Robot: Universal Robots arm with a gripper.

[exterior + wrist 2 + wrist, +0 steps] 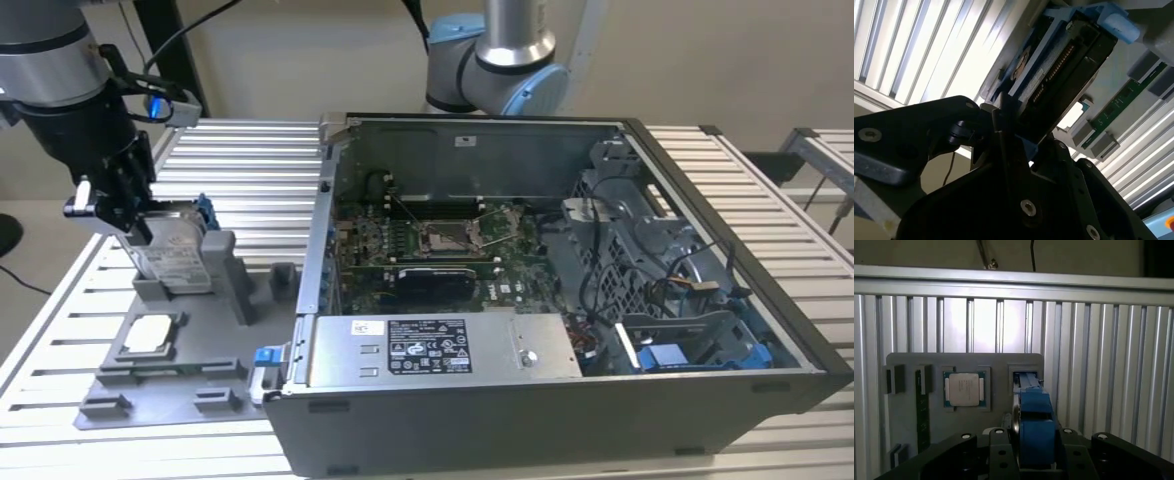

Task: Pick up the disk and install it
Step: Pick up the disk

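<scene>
"Status, please: where did you have the gripper (131,232)?"

"You had it at nine o'clock from the open computer case (561,300) in the exterior view, low over the grey fixture tray (200,372). Its fingers (1000,455) were clamped on the disk (180,255), one against each side of the blue carrier (1035,415) in the first wrist view."

"And the disk itself?"

"It stood upright on edge at the tray's holder (230,262), white label showing. I could not tell whether its lower edge was seated there. The second wrist view showed you its dark underside and connector row (1056,67). The silver chip (150,332) lay flat on the tray at six o'clock from the disk, apart from it. Tray and case sat on the slatted aluminium table (754,205)."
</scene>
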